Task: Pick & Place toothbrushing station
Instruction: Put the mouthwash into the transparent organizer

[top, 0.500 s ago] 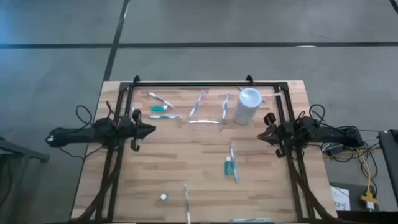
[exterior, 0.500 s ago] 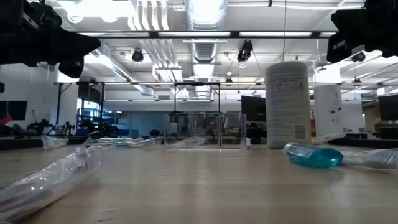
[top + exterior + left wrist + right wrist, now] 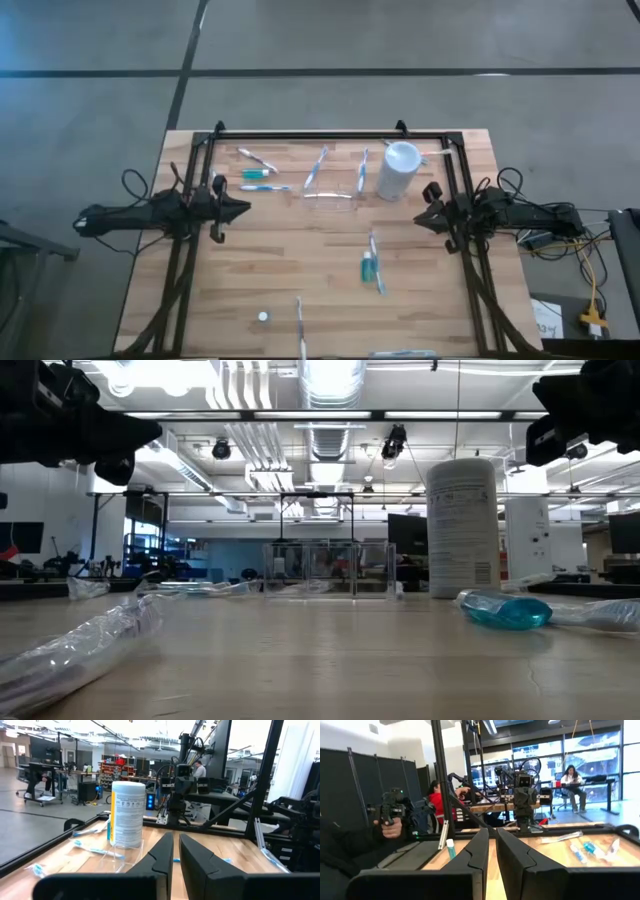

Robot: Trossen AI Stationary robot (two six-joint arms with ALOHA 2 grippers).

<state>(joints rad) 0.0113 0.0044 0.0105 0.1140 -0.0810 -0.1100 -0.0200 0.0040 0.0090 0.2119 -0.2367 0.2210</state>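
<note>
My left gripper [image 3: 243, 209] at nine o'clock and right gripper [image 3: 421, 217] at three hover with fingers nearly closed, empty. The white wipes canister stands at one o'clock beside the clear holder [image 3: 330, 194]; a careless reach could topple it, I judge.

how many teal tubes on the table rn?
3. One teal tube lies near the far left, by the left gripper; another lies centre-right; a third stands at the front left. More may be hidden.

1 white wipes canister, 1 clear holder [image 3: 328, 195], 3 teal tubes [image 3: 367, 267] visible; wrapped toothbrushes [image 3: 317, 167] at least six, exact count unclear.
</note>
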